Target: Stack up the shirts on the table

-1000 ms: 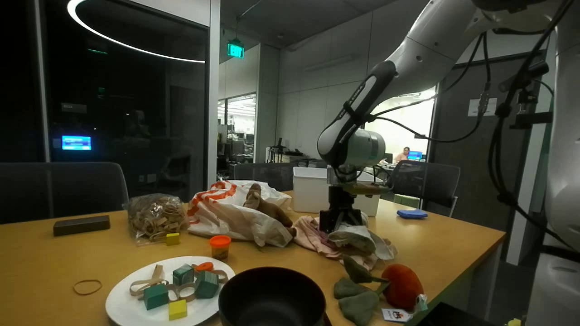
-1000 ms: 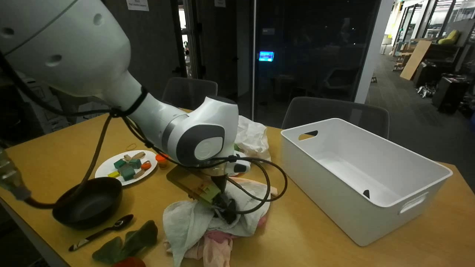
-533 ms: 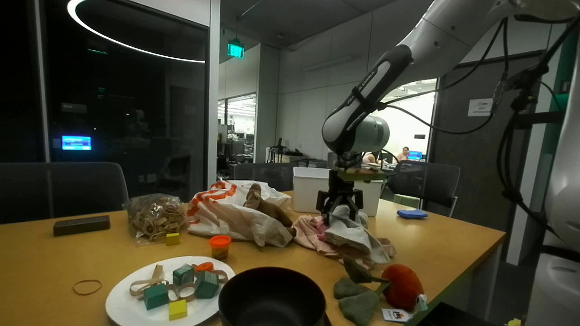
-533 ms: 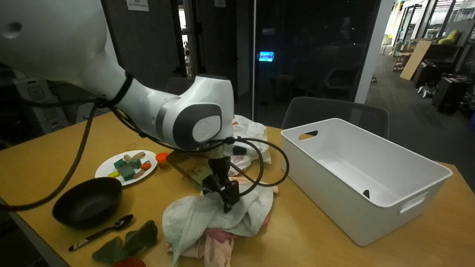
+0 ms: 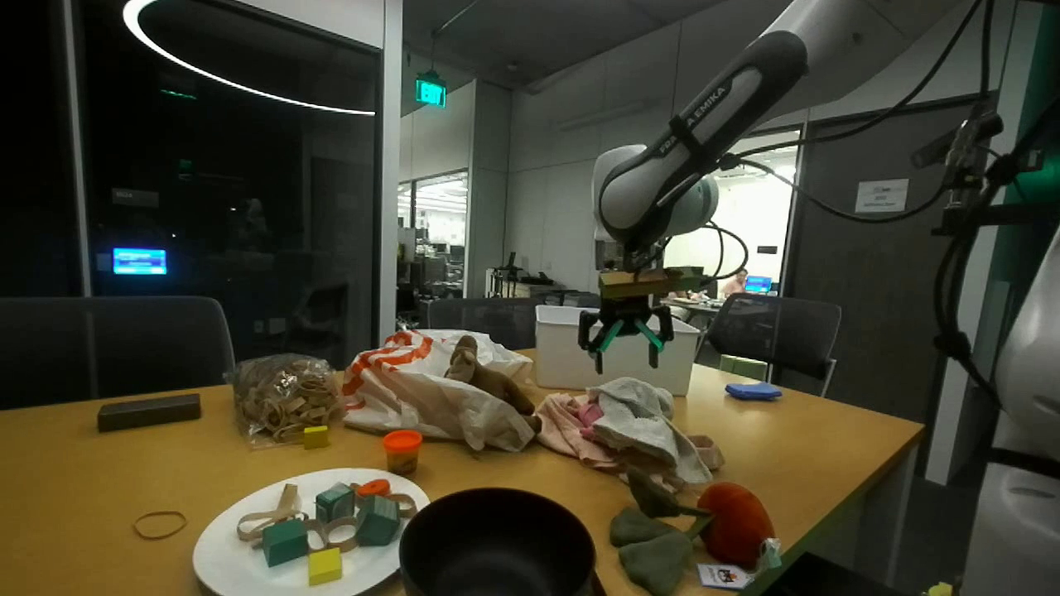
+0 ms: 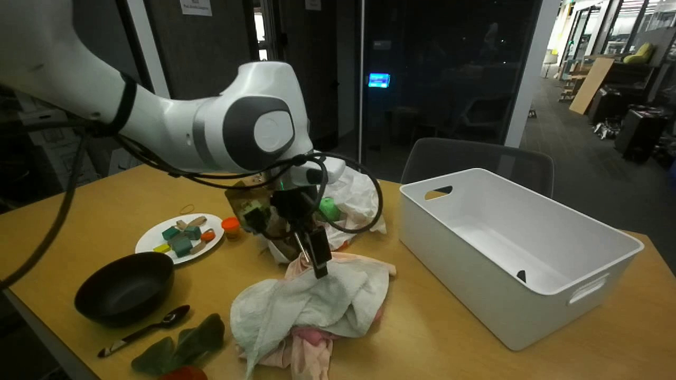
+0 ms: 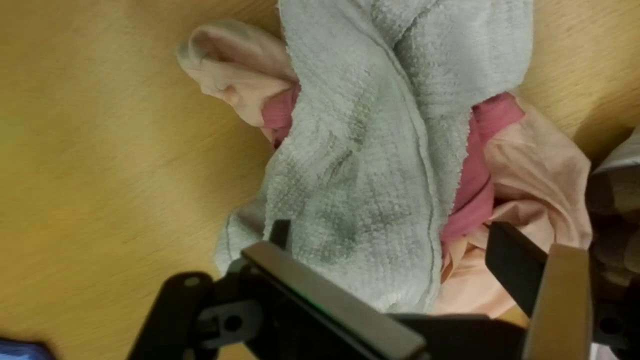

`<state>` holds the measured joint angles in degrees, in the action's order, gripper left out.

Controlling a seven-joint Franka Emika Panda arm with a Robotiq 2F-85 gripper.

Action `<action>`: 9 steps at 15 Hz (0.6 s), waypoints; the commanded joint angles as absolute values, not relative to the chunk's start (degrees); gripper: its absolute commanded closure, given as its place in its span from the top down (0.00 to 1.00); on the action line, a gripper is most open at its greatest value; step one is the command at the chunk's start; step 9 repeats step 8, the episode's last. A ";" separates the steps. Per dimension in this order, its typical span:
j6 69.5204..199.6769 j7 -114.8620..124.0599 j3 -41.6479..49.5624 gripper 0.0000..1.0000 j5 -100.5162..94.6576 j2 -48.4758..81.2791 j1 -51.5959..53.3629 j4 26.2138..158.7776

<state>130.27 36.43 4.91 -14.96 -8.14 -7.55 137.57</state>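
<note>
1. In an exterior view, a long dark block [image 5: 150, 411] lies at the far left of the tabletop [image 5: 74, 488].
2. Next is a clear bag of tan bands [image 5: 286, 406]. A small yellow block [image 5: 315, 437] sits just in front of it.
3. Closer to the front is a white plate [image 5: 217, 548]. It holds green blocks [image 5: 285, 542], another yellow block [image 5: 325, 566] and a round orange thing [image 5: 373, 488].
4. A little tub [image 5: 402, 458] with an orange lid [image 5: 402, 439] stands upright behind the plate.
5. Then comes a crumpled white bag [image 5: 414, 406] with orange marks. A brown toy [image 5: 497, 387] rests on it.
6. A black bowl [image 5: 497, 538] is down in front, near the plate. The bottom edge cuts it off.
7. A peach cloth [image 5: 571, 429] lies all rumpled on the tabletop, just right of the white bag. A pink patch [image 5: 590, 414] shows there. I cannot tell if it is a cloth of its own.
8. A big white box [image 5: 565, 356] stands behind the peach cloth.
9. The end effector [image 5: 626, 361] hangs in the air over the cloths, pointing down. Its two fingers are wide apart, and the wrist view shows that too.
10. A grey cloth [image 5: 642, 418] lies crumpled on top of the peach cloth, below the end effector. In the wrist view, pink and peach poke out on both sides of it.
11. A soft toy [image 5: 735, 523] with a round red body and green leaves [image 5: 656, 563] lies in front of the cloths.
12. Farther right is a flat blue thing [image 5: 754, 391].
</note>
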 commanded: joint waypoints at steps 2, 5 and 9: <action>127.06 41.31 3.43 1.00 -17.93 -8.64 -7.92 137.01; 127.17 41.20 3.49 1.00 -17.83 -8.18 -7.88 137.10; 127.18 41.18 3.57 1.00 -17.83 -8.05 -7.92 137.10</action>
